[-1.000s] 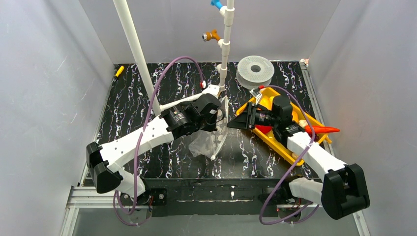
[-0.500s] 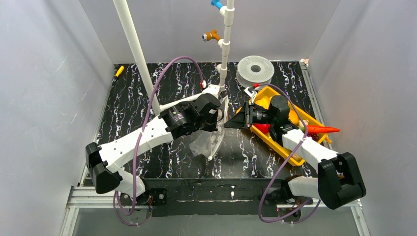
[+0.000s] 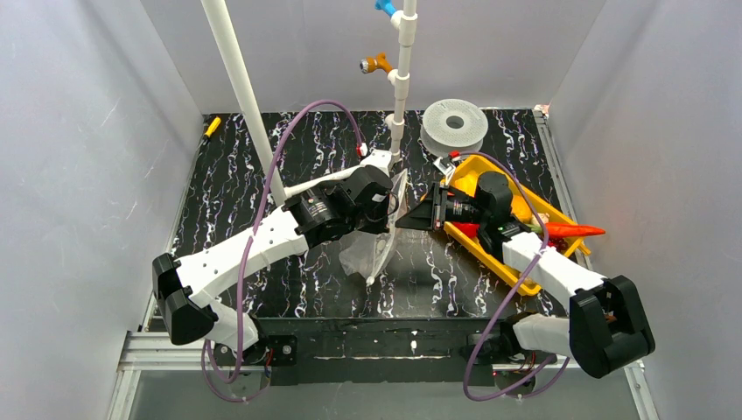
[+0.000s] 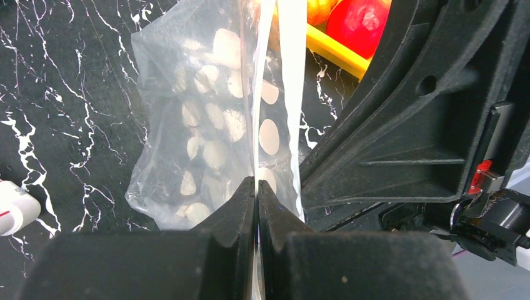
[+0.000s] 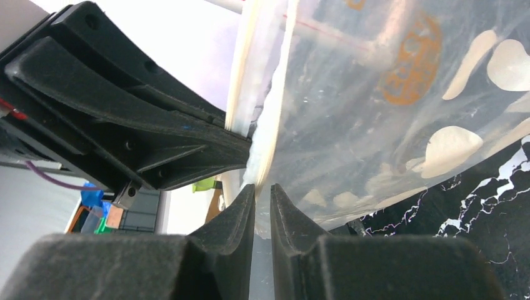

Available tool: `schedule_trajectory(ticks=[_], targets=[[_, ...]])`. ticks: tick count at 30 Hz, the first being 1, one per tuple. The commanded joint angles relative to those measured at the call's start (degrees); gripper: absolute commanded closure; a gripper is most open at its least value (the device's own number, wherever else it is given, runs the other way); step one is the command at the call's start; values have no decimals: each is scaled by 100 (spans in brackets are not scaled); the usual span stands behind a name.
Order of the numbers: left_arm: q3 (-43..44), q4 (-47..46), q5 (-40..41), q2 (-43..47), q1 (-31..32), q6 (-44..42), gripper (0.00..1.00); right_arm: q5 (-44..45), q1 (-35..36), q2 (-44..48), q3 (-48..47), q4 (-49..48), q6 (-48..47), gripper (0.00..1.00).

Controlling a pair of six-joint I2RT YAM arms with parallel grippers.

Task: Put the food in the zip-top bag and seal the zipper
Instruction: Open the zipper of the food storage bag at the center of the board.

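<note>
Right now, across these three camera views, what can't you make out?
Top view: the right arm covers most of the yellow tray, hiding how much food it holds.
Left wrist view: the top edge cuts off the food; only red and orange bits show.
Right wrist view: the zipper blurs at the right gripper's tips, so a pinch is unclear.
Top view: the left gripper hides the zip-top bag's mouth.

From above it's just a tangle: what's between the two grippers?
The bag. The left wrist view shows the left gripper pinching it; the right wrist view shows its zipper reaching the right gripper at its tips.
</note>
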State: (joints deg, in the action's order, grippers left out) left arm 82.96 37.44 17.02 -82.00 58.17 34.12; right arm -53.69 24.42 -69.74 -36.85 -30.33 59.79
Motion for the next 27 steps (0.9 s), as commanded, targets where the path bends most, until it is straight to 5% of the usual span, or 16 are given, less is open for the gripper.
schedule_trajectory(ticks=[1,11,27], targets=[[-19,-18,19,114,-39,74,100,435,58,247,-217,411,-34,79],[-27,-78,-81,68,-40,164,100,861,178,545,-352,839,-135,63],[-101,-142,-129,157,-43,220,100,784,249,425,-481,792,-64,65]])
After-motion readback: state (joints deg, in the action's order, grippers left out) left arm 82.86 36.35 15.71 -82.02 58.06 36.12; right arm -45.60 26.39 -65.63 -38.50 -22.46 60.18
